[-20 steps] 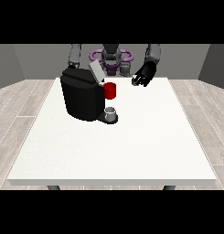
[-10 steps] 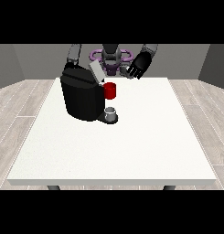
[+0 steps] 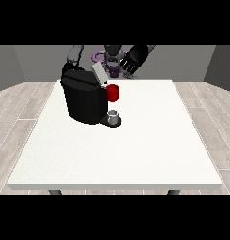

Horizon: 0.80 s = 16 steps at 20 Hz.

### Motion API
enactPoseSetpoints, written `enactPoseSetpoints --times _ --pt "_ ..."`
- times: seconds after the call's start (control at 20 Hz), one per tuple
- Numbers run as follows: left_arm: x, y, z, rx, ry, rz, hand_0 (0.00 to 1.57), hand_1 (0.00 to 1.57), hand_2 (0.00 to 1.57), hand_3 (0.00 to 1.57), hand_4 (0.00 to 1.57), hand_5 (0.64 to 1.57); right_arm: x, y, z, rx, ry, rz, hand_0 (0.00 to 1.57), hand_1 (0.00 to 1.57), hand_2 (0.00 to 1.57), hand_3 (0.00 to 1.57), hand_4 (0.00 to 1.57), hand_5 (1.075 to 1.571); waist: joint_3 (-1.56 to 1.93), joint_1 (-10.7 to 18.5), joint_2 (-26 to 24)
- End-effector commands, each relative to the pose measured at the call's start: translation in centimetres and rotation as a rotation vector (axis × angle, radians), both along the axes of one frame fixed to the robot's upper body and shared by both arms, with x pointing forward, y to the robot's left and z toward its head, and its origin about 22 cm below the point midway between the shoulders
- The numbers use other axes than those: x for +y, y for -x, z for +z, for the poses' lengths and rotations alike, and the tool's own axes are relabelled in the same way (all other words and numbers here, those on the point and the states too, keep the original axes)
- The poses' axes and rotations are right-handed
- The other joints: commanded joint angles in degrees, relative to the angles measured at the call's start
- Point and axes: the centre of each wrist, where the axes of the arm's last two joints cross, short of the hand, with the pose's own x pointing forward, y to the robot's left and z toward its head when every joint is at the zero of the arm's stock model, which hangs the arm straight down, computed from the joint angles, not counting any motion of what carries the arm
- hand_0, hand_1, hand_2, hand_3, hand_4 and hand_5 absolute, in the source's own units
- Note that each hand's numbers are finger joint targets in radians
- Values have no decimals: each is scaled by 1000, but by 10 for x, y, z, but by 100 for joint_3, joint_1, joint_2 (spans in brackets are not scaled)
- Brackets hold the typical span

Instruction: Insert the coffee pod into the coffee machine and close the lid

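The black coffee machine [image 3: 83, 101] stands on the white table [image 3: 135, 150] left of the middle, and its grey lid [image 3: 99, 73] is tilted up and open. A red thing at the machine [image 3: 113, 93] sits at its front, above a small grey thing [image 3: 114, 116] on the machine's base. The hand at the view's right [image 3: 131, 60] hangs in the air above the table's far edge, just right of the raised lid. Whether it holds anything does not show. At the view's left only the arm [image 3: 75, 54] shows, and its hand is hidden behind the machine.
The robot's torso [image 3: 112, 58] stands behind the table's far edge. Bare white tabletop spreads in front of and to the right of the machine.
The hand at the view's right has risen from near the table's far right part and moved left towards the open lid. The machine has not moved, and the arm at the view's left has moved a little to the left.
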Motion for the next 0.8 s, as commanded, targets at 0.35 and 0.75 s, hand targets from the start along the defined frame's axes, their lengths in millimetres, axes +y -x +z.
enactPoseSetpoints --times 0.35,0.75 --pt "6 -7 63 -128 -3 47 1225 1225 1284 1233 478 1571 -15 -28 56 -116 12 17 0 0 0 0 263 1571 0 -442 735" --pt "1 -10 73 -135 -34 58 1188 1188 1266 1227 471 1571 7 -36 76 -132 -9 -7 0 0 0 0 147 1571 -2 -543 968"
